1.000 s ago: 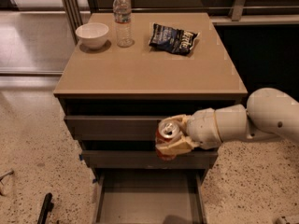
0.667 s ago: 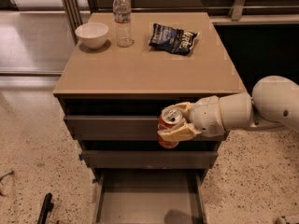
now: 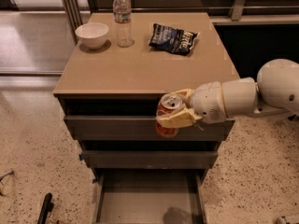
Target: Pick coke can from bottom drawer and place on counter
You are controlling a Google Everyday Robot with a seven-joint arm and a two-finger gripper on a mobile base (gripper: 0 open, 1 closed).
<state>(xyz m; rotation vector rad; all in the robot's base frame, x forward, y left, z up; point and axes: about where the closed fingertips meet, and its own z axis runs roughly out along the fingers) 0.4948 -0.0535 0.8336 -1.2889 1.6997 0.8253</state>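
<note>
Speckled terrazzo floor (image 3: 28,139) on either side of a grey drawer cabinet, with metal posts (image 3: 70,6) and dark panels behind. At lower left on the floor, a black bar-shaped object (image 3: 45,208), too dim to name.

On top of the cabinet, the tan table (image 3: 140,71), carrying three things along its far end: a white bowl (image 3: 92,34) at far left, a clear water bottle (image 3: 123,20) upright just beside it to the right, and a dark chip bag (image 3: 174,37) lying flat further right, apart from the bottle.

Under the table's front edge, two flat grey fronts with a dark gap above each: top drawer (image 3: 107,125), then middle drawer (image 3: 140,159). Lowest of all, the bottom drawer (image 3: 140,204), pulled well out toward the camera, showing a flat grey floor and thin side walls, with a faint shadow near its front.

Reaching in from the right, a white arm (image 3: 243,97) ending in the hand (image 3: 169,109), which hangs in front of the top drawer, just below the table's edge. Clenched on the coke can (image 3: 166,130): one beige finger across the can's front, the other up by the rim. Held in the air well above the bottom drawer, touching neither drawer floor nor table, tilted a little, silver top and pull tab turned up toward the camera. Not yet set on the table.
</note>
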